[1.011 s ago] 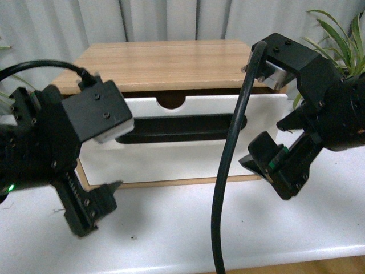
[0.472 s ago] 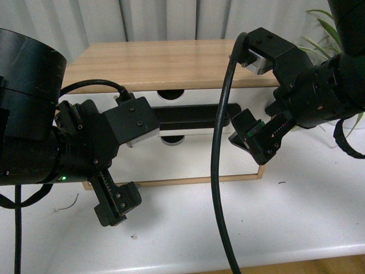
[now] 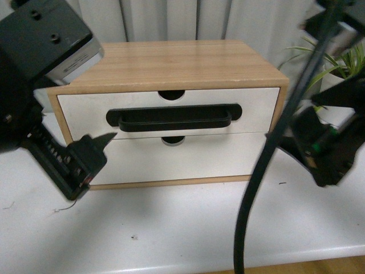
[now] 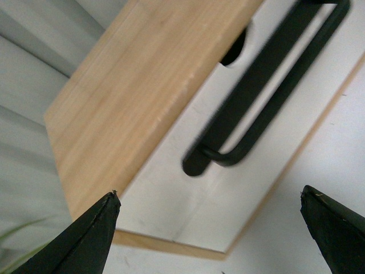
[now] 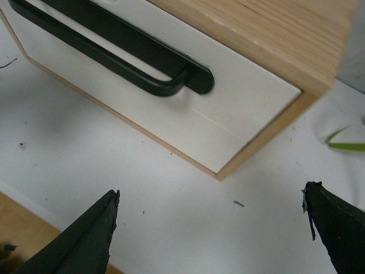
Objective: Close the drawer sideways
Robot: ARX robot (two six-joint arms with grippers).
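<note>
Pale curtain (image 3: 171, 20) behind, white table (image 3: 171, 228), green plant (image 3: 349, 60) at right

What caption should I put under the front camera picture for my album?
Handled drawer shut flush in its wooden cabinet, left gripper and right gripper open in front.

Left gripper (image 4: 208, 192) and right gripper (image 5: 211, 188) gape wide, empty

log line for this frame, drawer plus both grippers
drawer: closed, flush in wooden cabinet | left gripper: open, holding nothing | right gripper: open, holding nothing | task: looks done
</note>
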